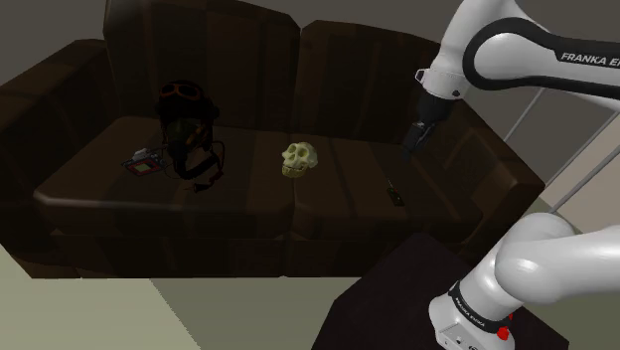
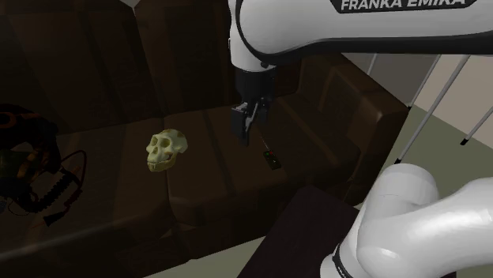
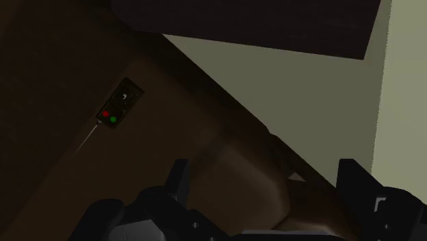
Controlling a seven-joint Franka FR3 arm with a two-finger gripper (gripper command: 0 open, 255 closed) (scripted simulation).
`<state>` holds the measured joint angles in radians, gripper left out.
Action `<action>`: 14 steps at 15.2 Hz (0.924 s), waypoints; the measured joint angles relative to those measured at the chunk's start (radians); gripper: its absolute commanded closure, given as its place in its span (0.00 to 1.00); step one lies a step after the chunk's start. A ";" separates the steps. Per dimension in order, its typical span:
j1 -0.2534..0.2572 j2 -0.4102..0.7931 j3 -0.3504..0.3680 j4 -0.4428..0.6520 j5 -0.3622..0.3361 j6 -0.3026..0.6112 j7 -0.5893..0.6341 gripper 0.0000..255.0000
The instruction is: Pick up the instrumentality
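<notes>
Nearest the shoulder camera sits the stand [image 1: 387,298]. On the sofa [image 1: 99,189], to the shoulder view's right of the skull [image 1: 298,159], the tool [image 1: 412,139] hovers over a small two-button remote [image 1: 395,191]. Second exterior view: tool and remote are apart. Wrist view: the fingers [image 3: 179,181] gape wide, empty, so descent and grasp are not yet done.

The small device [image 1: 395,191] near the sofa [image 1: 338,204] seat's front edge is too small to read in the shoulder view (a dark sliver); the strapped gear [image 2: 24,162] is cut by the second exterior view's left edge; the flat item [image 1: 142,162] beside it is unreadable.
</notes>
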<state>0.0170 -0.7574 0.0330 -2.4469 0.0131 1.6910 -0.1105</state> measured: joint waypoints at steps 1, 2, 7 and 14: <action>0.000 0.000 0.000 0.000 0.000 0.000 0.000 0.00; -0.005 0.014 -0.005 0.001 -0.002 0.010 -0.001 0.00; -0.049 0.115 -0.063 -0.028 -0.024 0.112 -0.021 0.00; -0.113 0.311 -0.154 -0.038 -0.045 0.276 -0.057 0.00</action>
<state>-0.0962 -0.4460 -0.1209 -2.4852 -0.0319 1.9671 -0.1673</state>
